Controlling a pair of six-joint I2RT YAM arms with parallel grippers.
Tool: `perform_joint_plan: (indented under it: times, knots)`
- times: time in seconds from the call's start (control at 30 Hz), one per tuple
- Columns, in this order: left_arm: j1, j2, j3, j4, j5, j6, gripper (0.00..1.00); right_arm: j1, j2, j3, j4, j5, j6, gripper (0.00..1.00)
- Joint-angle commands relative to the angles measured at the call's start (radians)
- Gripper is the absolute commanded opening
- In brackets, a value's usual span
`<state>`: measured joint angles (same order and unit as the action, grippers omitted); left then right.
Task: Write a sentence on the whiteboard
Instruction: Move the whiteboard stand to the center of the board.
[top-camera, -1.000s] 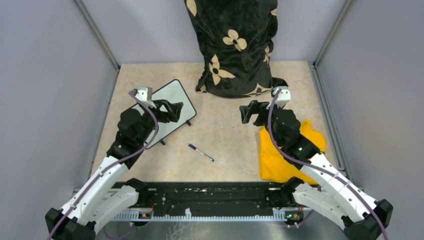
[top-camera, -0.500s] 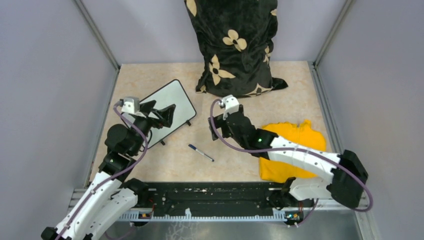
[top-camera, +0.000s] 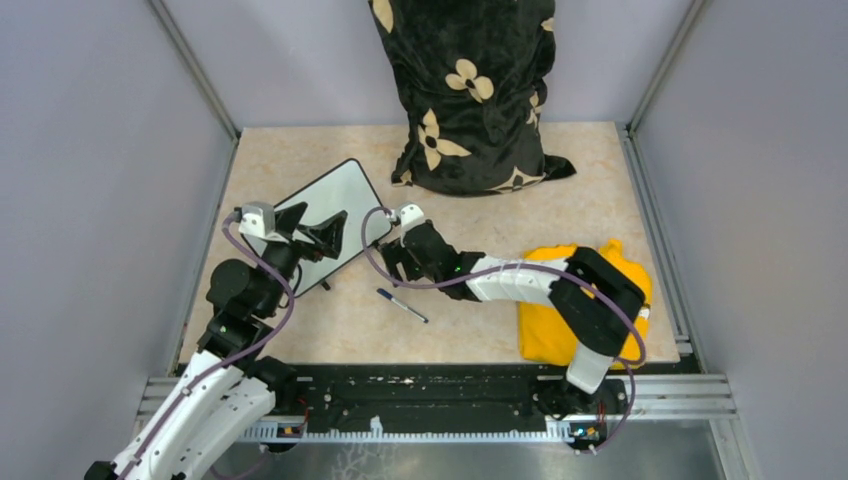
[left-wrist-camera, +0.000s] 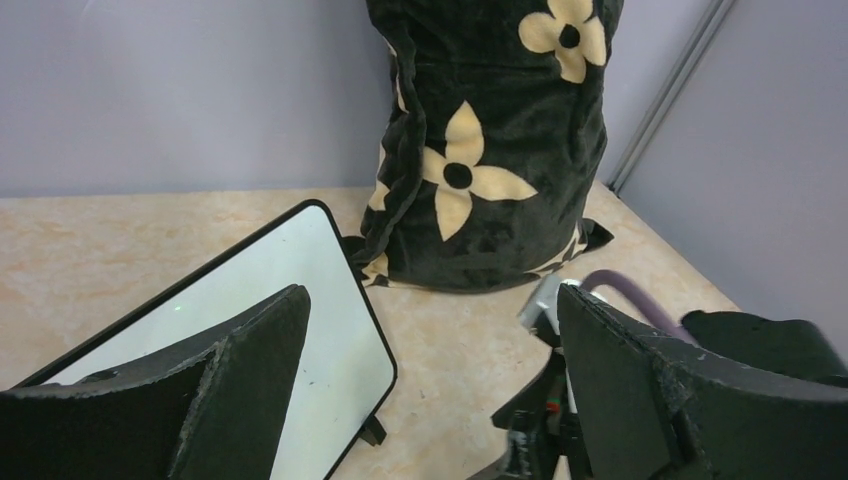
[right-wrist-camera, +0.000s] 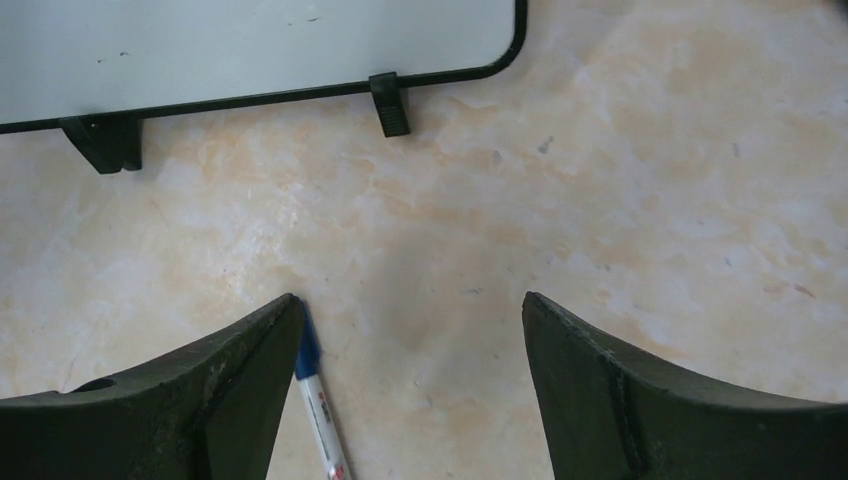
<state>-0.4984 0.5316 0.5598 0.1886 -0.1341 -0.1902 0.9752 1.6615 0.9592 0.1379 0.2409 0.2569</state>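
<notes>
Swinging left since before, the right gripper (right-wrist-camera: 410, 310) spreads wide, empty, above the slim blue-tipped marker (right-wrist-camera: 318, 400) beside the glossy black-rimmed whiteboard (right-wrist-camera: 250, 40); left gripper (left-wrist-camera: 430, 305) likewise gapes, empty.

Left gripper (top-camera: 322, 218): poised over the whiteboard (top-camera: 348, 188), jaws spread | right gripper (top-camera: 388, 266): low over the table (top-camera: 600, 180), just off the board's near corner | pen (top-camera: 402, 305): just base-side of the right gripper, not touching it | yellow cloth (top-camera: 548, 335): well behind the right gripper, under that arm's elbow | black flowered sack (top-camera: 470, 100): beyond both grippers.
</notes>
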Motion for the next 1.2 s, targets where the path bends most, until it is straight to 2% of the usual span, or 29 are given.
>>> perform_joint_plan:
  times: [0.0, 0.37, 0.9, 1.17]
  knots:
    - [-0.006, 0.002, 0.007, 0.03, 0.011, -0.011, 0.99, 0.008, 0.113, 0.124, 0.116, -0.05, 0.019, 0.78]
    - [-0.008, -0.012, 0.006, 0.029, -0.021, -0.018, 0.99, -0.027, 0.352, 0.341, 0.059, -0.066, 0.041, 0.61]
    - [-0.008, -0.022, 0.002, 0.033, -0.038, -0.023, 0.99, -0.058, 0.465, 0.414, 0.06, -0.068, 0.034, 0.49]
    - [-0.008, -0.015, -0.001, 0.035, -0.041, -0.022, 0.99, -0.061, 0.482, 0.418, 0.071, -0.04, 0.035, 0.33]
